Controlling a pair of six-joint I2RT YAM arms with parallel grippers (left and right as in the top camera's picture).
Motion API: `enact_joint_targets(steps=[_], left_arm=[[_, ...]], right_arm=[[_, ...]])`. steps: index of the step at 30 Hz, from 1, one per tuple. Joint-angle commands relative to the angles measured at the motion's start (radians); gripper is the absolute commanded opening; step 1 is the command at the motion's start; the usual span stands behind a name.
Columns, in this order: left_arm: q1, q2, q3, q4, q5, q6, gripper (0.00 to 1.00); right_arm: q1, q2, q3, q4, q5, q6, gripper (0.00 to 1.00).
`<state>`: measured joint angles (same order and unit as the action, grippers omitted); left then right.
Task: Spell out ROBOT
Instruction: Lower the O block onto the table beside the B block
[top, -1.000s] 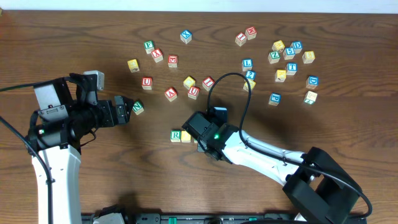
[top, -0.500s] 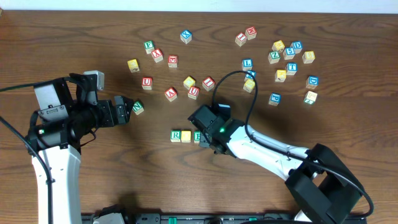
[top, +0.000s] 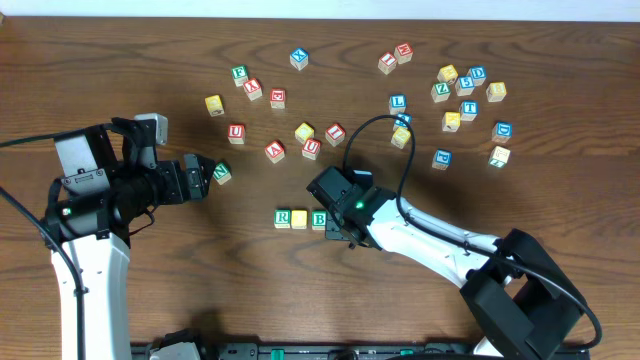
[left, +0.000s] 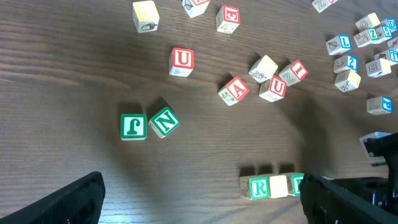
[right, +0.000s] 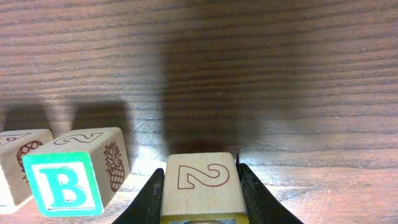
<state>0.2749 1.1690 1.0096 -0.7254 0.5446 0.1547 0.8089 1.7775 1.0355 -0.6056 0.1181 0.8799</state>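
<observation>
Now the right tool (right: 200, 194) grips a pale wooden block (right: 199, 177) marked 2, beside the B block (right: 65, 186).

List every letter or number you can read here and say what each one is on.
"B": green-framed block face beside the right gripper.
"2": held block in that gripper.
"R": green block at the row's left end.
"N": tilted green block.
"U": upper red block and right red block.
"A": middle red block.
Far blue blocks: "L" and "D" among them, some too small to read.
</observation>
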Motion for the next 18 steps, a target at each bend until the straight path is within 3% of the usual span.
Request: enact_joint_targets(steps=[1,4,18], left_arm=[[0.005,-0.002,0.018,0.000,0.005,0.006,0.98],[0.005,-0.002,0.018,0.000,0.005,0.006,0.98],[0.005,-0.002,0.018,0.000,0.005,0.006,0.98]], right_arm=[[-0.005,0.051,0.052,-0.005,-0.022,-0.029,0.02],[-0.002,0.114,0.130,-0.065,-0.005,-0.036,0.01],[-0.003,0.113,0.136,-0.040,-0.016,-0.093,0.01]])
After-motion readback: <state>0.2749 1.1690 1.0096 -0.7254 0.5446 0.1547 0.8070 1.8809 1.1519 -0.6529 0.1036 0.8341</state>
